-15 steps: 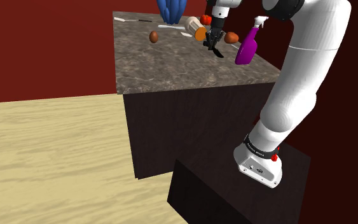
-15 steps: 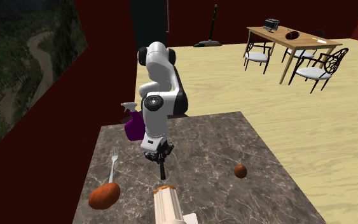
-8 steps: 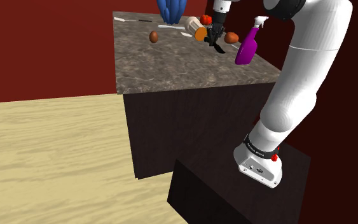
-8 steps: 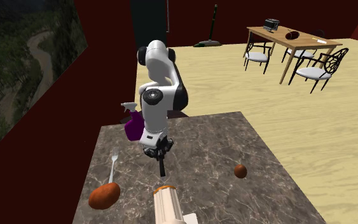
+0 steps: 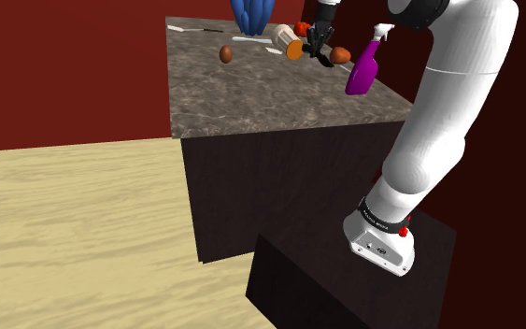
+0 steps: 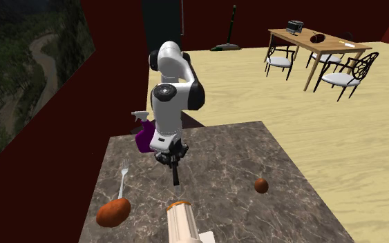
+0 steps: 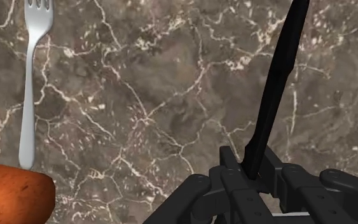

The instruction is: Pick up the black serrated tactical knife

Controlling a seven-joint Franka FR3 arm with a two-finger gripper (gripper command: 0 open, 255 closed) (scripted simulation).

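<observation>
One all-black two-finger gripper [image 7: 252, 173] clamps one slim black knife [image 7: 276, 83] over veined brown marble countertop [image 7: 139, 95]; one silver fork [image 7: 30, 95] nearby.

Countertop [image 7: 158, 95] open around knife [image 7: 276, 83] — fork [image 7: 30, 76]; potato [image 7: 9, 194] aside.

Smooth brown marble counter top [image 7: 139, 95] w/ white veins, slight sheen; polished silver metal fork [image 7: 30, 83]; matt black knife [image 7: 276, 83]; glossy purple plastic spray bottle [image 5: 362, 70]; pale wood-grain floor [image 5: 64, 234].
</observation>
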